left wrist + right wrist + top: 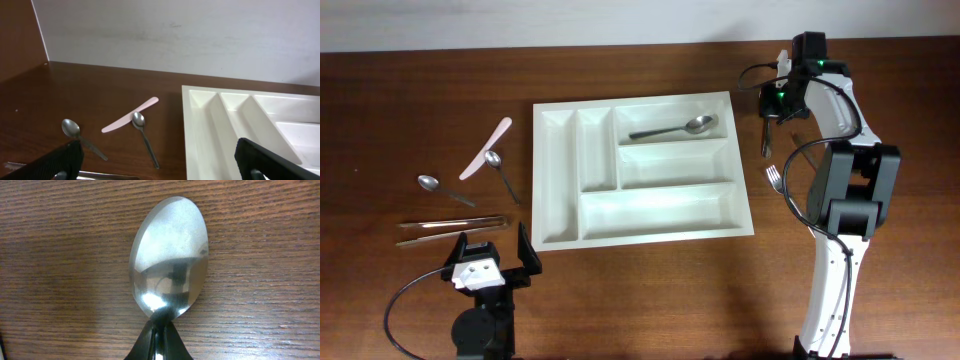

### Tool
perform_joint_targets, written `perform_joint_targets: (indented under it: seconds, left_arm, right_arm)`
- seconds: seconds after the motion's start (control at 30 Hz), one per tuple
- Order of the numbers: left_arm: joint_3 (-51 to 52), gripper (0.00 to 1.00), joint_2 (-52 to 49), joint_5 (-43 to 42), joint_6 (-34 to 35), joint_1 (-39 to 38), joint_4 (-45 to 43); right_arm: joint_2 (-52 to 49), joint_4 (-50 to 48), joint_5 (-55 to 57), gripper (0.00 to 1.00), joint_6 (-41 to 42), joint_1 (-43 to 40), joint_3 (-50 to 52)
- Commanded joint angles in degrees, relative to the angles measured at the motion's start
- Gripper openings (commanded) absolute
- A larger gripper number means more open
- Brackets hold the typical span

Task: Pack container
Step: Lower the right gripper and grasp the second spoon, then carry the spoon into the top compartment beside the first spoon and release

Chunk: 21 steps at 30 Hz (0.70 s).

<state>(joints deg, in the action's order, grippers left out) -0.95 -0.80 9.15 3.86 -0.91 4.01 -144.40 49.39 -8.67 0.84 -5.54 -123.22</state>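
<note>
**Q:** Where was the container (745, 160)?

**A:** The white five-compartment tray lay flat on the brown wooden table (400, 80), roughly in the middle, between the two arms. One stored spoon (675, 128) lay in the wide compartment farthest from the arm bases. The other four compartments were bare.

**Q:** What was the right gripper (772, 108) doing?

**A:** It sat just beyond the container's far right corner. Its fingers were clamped on the neck of the held spoon (169, 260), whose bowl was close over the wood. I could not tell whether the bowl touched the table. A fork (775, 178) lay on the table near the container's right edge.

**Q:** And the left gripper (492, 243)?

**A:** It was near the container's near left corner, with its fingers spread wide and nothing between them. On the table to the container's left lay a pink knife (485, 148), with a small spoon (502, 172) touching it. A second small spoon (442, 188) lay apart from them. A pair of metal tongs lay just ahead of the gripper.
</note>
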Motion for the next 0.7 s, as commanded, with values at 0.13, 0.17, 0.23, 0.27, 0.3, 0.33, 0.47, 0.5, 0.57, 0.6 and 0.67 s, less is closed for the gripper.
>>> perform_joint_targets:
  seconds: [0.13, 0.17, 0.23, 0.27, 0.3, 0.33, 0.47, 0.5, 0.57, 0.6, 0.67]
  left_arm:
    - [0.42, 0.99, 0.48, -0.59, -0.92, -0.17, -0.13]
    - [0.42, 0.99, 0.5, -0.59, -0.92, -0.17, -0.13]
    - [0.42, 0.99, 0.5, -0.59, -0.92, -0.17, -0.13]
    - [0.42, 0.99, 0.5, -0.59, -0.92, -0.17, -0.13]
    - [0.42, 0.99, 0.48, -0.59, -0.92, -0.17, -0.13]
    - [0.42, 0.99, 0.48, -0.59, -0.92, -0.17, -0.13]
    - [0.42, 0.99, 0.48, -0.59, -0.92, -0.17, -0.13]
    - [0.42, 0.99, 0.5, -0.59, -0.92, -0.17, -0.13]
    - [0.42, 0.99, 0.48, -0.59, -0.92, -0.17, -0.13]
    - [0.42, 0.99, 0.5, -0.59, -0.92, -0.17, -0.13]
    - [0.42, 0.99, 0.48, -0.59, -0.92, -0.17, -0.13]
  right_arm:
    - [-1.36, 2.49, 0.28, 0.04, 0.09, 0.42, -1.66]
    - [-1.25, 2.82, 0.28, 0.04, 0.09, 0.42, -2.23]
    - [-1.05, 3.72, 0.28, 0.04, 0.07, 0.42, -3.76]
    - [-1.01, 4.15, 0.31, 0.04, 0.07, 0.42, -4.7]
    - [-0.96, 4.7, 0.28, 0.04, 0.07, 0.42, -5.75]
    - [-0.94, 5.22, 0.31, 0.04, 0.07, 0.42, -6.84]
    - [-0.94, 7.17, 0.31, 0.04, 0.07, 0.42, -10.97]
    - [-0.94, 7.39, 0.31, 0.04, 0.07, 0.42, -11.52]
    - [-0.94, 8.11, 0.31, 0.04, 0.07, 0.42, -12.59]
    - [-0.94, 8.35, 0.31, 0.04, 0.07, 0.44, -12.85]
    - [-0.94, 8.52, 0.33, 0.04, 0.07, 0.42, -12.85]
